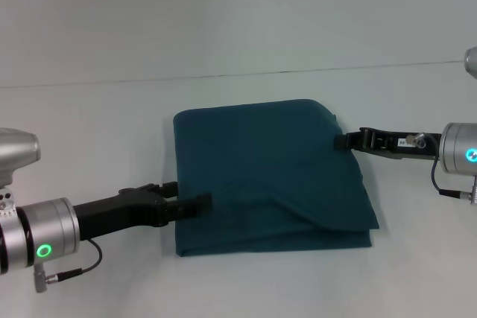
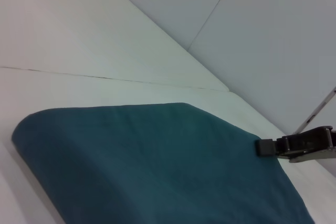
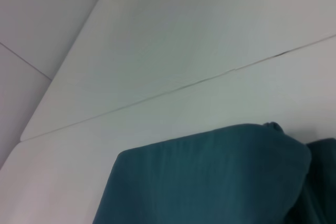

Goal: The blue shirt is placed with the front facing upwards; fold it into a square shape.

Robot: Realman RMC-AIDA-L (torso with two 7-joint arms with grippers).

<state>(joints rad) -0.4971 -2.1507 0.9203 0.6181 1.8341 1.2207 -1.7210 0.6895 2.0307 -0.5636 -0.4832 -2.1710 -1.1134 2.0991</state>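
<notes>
Reaching in from about 8 o'clock, the left gripper (image 1: 195, 200) is the nearest thing to the robot in the head view. Its dark fingers lie flat and wide apart, and their tips sit on the left edge of the blue shirt (image 1: 268, 173). They are open and do not pinch the cloth. The arm behind them is black, then silver, with a small green ring light. The blue shirt lies in the middle of the white table (image 1: 89, 132). It is folded into a thick, almost square pad. No letters show on it, only plain blue cloth. Near its front edge, at about 5 o'clock on the pad, one layer makes a slanted flap that lies over the layer under it. The back corners are round and puffy. In the left wrist view the blue shirt (image 2: 157, 166) fills the low part of the picture, smooth on top. In the right wrist view the blue shirt (image 3: 210, 177) shows a fat rounded corner with a small bump of cloth beside it. Farther back, at about 3 o'clock, the right gripper (image 1: 345, 140) comes in from the right side. Its black tip touches the right edge of the shirt. The same right gripper (image 2: 266, 147) shows in the left wrist view, its dark tip at the far edge of the cloth. Its fingers are nearly shut.
</notes>
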